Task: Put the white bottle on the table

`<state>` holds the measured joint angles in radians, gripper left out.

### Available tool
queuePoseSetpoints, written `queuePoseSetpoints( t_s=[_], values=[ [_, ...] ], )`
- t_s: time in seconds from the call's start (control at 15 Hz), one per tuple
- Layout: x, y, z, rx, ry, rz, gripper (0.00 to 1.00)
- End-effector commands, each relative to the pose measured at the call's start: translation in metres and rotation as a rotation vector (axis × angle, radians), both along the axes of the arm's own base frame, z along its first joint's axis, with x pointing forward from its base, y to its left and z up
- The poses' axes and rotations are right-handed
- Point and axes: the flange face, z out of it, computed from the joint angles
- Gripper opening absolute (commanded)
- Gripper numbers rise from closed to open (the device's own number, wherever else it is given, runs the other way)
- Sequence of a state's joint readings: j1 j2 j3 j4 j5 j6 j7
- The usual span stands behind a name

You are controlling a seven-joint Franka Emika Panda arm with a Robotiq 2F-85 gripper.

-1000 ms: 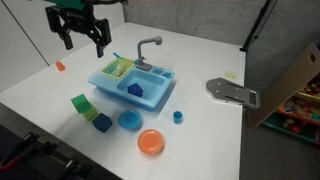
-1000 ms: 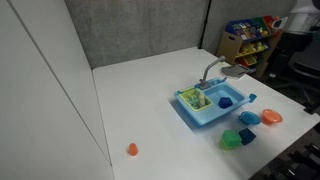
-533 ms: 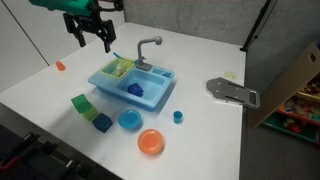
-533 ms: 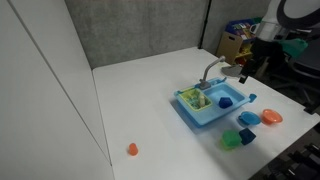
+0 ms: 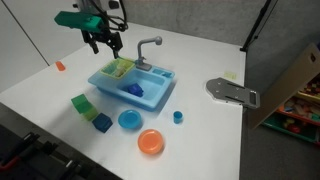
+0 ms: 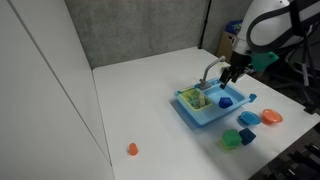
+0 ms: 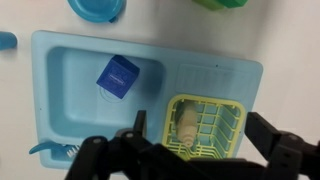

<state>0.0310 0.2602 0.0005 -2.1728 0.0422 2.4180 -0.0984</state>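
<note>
The white bottle [image 7: 186, 124] is a stubby cream toy. It lies in the yellow-green basket [image 7: 226, 128] in one half of the light-blue toy sink [image 7: 70, 90]. My gripper [image 7: 200, 126] is open, with one finger on each side of the basket, and hovers above it. The gripper shows over the sink in both exterior views [image 5: 108, 44] [image 6: 229, 77]. The bottle is small but can be made out there. The sink stands on the white table [image 5: 205, 65].
A blue block [image 7: 117, 76] lies in the sink's other basin, by the grey faucet [image 5: 148, 46]. In front of the sink are a green block [image 5: 82, 103], a blue bowl [image 5: 129, 120], an orange plate [image 5: 150, 142] and a small blue cup [image 5: 177, 116]. A grey metal plate [image 5: 232, 92] lies near the table edge.
The arm has swung in and come down from off to the side until the gripper is over the sink's basket. Nothing on the table has moved.
</note>
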Motion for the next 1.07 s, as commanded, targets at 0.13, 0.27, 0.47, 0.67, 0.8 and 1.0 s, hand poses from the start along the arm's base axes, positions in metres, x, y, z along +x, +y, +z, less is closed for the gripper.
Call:
queuePoseSetpoints(
  t_s=[0.13, 0.27, 0.47, 0.67, 0.8, 1.0],
  values=[
    [0.026, 0.006, -0.038, -0.026, 0.008, -0.027, 1.00],
    [0.032, 0.008, -0.052, -0.020, 0.016, -0.025, 1.00],
    [0.041, 0.013, -0.068, -0.012, 0.021, -0.022, 1.00],
    [0.049, 0.019, -0.082, -0.013, 0.026, -0.022, 1.00],
    [0.040, 0.016, -0.082, -0.008, 0.038, -0.005, 1.00],
    [0.044, 0.017, -0.083, -0.008, 0.034, -0.010, 1.00]
  ],
)
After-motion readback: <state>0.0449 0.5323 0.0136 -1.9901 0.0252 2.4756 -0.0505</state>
